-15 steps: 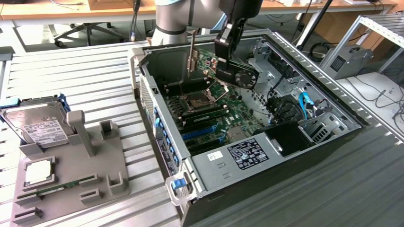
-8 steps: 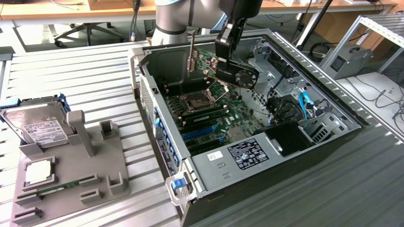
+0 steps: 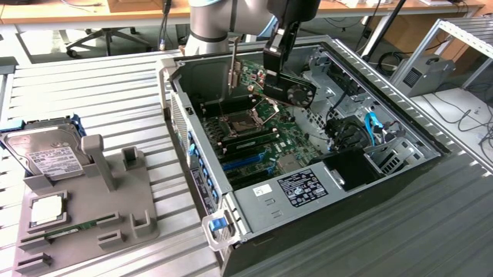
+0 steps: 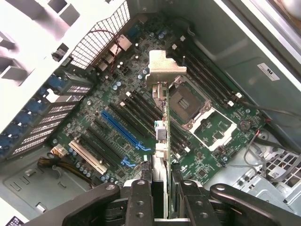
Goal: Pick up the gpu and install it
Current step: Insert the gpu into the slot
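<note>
The gpu (image 3: 254, 78) hangs upright over the open computer case (image 3: 266, 202), its green board facing the exterior view's left and its silver end bracket (image 3: 233, 63) pointing up. A black fan (image 3: 301, 94) sits at its right end in that view. My gripper (image 3: 279, 64) is shut on the card's upper edge. In the wrist view the gpu (image 4: 162, 120) appears edge-on between my fingers (image 4: 141, 200), with my gripper (image 4: 162, 202) above the motherboard (image 4: 207, 127). The bracket (image 4: 165, 69) is at the far end. The card floats above the slots, apart from them.
A blue expansion slot (image 4: 123, 128) and black slots lie beside the card's line; the CPU socket (image 4: 189, 101) is on the other side. At the exterior view's left, a grey holder (image 3: 100, 219) carries a hard drive (image 3: 48, 153), a processor (image 3: 48, 209) and a memory stick (image 3: 68, 234).
</note>
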Available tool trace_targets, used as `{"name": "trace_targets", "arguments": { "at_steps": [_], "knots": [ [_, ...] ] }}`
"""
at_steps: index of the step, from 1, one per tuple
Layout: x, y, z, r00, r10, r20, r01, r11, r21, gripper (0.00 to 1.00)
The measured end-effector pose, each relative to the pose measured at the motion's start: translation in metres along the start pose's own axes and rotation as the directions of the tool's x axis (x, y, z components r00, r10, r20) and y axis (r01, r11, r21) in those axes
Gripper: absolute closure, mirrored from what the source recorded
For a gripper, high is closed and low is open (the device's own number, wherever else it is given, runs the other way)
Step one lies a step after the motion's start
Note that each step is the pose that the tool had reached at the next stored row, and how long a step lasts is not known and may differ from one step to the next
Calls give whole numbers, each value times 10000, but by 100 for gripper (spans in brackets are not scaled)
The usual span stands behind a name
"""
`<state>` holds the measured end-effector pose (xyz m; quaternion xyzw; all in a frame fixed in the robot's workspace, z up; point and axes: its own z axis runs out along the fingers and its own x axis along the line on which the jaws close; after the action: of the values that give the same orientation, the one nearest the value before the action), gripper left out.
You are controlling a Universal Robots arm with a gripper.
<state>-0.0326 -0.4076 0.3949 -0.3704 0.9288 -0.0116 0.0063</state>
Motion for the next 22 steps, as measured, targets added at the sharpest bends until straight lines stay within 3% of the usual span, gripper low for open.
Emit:
{"name": "trace_targets", "arguments": {
  "at_steps": [22],
  "knots": [
    [-4, 4, -11, 9977, -674, 21, 674, 9977, 2, 73]
  ]
}}
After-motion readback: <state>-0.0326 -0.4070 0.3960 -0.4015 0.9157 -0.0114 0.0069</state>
